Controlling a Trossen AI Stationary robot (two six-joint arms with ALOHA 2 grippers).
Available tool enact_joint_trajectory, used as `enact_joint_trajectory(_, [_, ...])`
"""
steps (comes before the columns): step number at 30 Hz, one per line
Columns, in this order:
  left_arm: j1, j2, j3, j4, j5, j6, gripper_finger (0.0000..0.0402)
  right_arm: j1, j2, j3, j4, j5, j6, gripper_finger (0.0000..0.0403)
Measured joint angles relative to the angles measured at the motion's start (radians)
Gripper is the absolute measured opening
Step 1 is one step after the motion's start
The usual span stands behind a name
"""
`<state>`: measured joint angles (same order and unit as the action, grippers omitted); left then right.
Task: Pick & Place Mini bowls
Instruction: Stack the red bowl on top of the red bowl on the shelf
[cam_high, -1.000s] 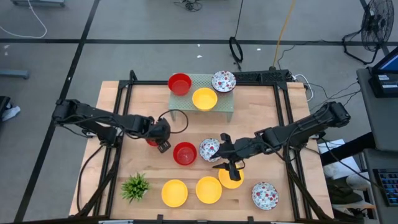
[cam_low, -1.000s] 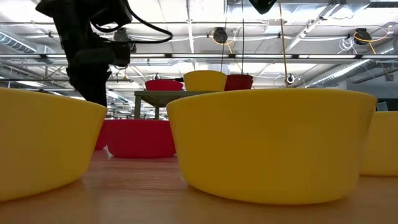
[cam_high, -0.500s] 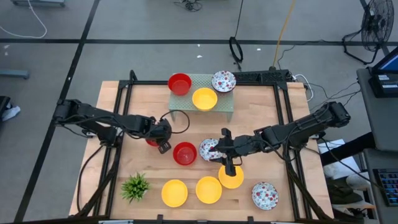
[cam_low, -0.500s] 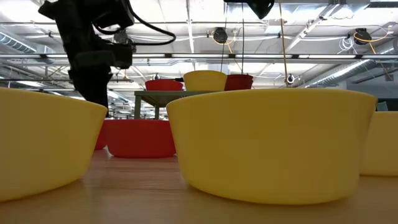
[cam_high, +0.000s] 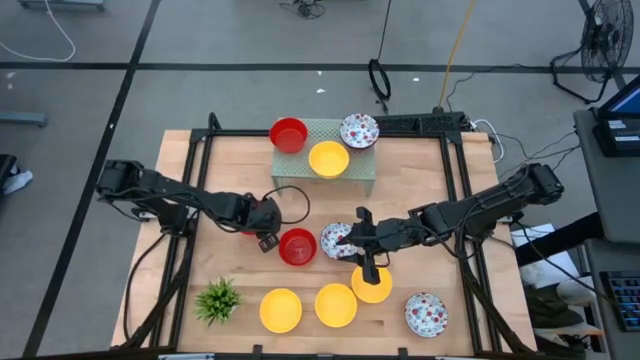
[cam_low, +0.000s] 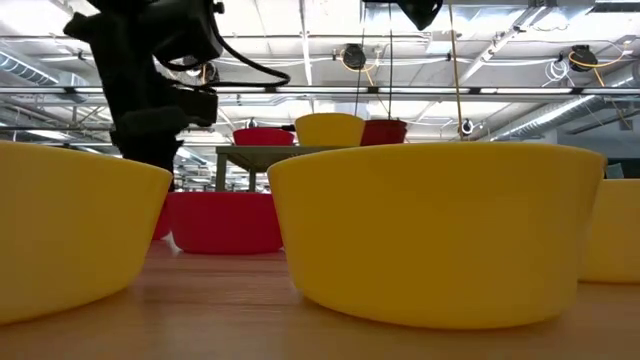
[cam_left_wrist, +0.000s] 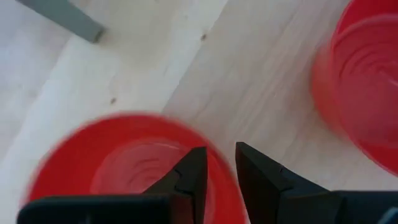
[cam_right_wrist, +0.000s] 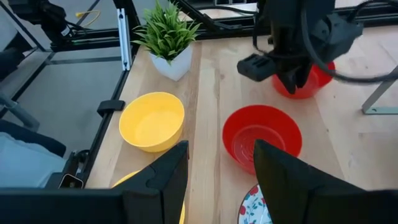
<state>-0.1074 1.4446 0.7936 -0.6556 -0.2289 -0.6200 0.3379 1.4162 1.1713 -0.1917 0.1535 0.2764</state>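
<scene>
Just above red bowl (cam_left_wrist: 124, 162): left pincer (cam_left_wrist: 219, 163).

Bare table (cam_high: 420, 180) at the frame's upper right lies free; yellow bowls (cam_high: 281, 310) and plant (cam_high: 218, 299) crowd the bottom edge.

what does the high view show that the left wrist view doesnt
Only the high view shows the whole table, both arms, the raised grey stand carrying three bowls, the green plant, the yellow bowls and speckled bowls, and the right gripper over a yellow bowl. Only the left wrist view shows the left gripper up close, its fingers part open over a red bowl. Both show a second red bowl beside it on the wood.
</scene>
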Motion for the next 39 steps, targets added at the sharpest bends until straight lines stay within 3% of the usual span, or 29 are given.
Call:
enact_joint_trajectory(27, [0.001, 0.054, 0.0, -0.03, 0.046, 0.023, 0.0086, 0.0, 0.0, 0.0, -0.011, 0.001, -0.008, 0.0167])
enact_joint_trajectory(33, [0.001, 0.045, 0.0, -0.038, 0.053, 0.036, 0.0012, 0.0, 0.0, 0.0, -0.011, 0.001, -0.008, 0.0167])
enact_joint_trajectory(39, [-0.011, 0.006, 0.0, -0.061, 0.098, 0.065, 0.0006, 0.001, 0.0, 0.0, -0.011, 0.002, -0.003, 0.0167])
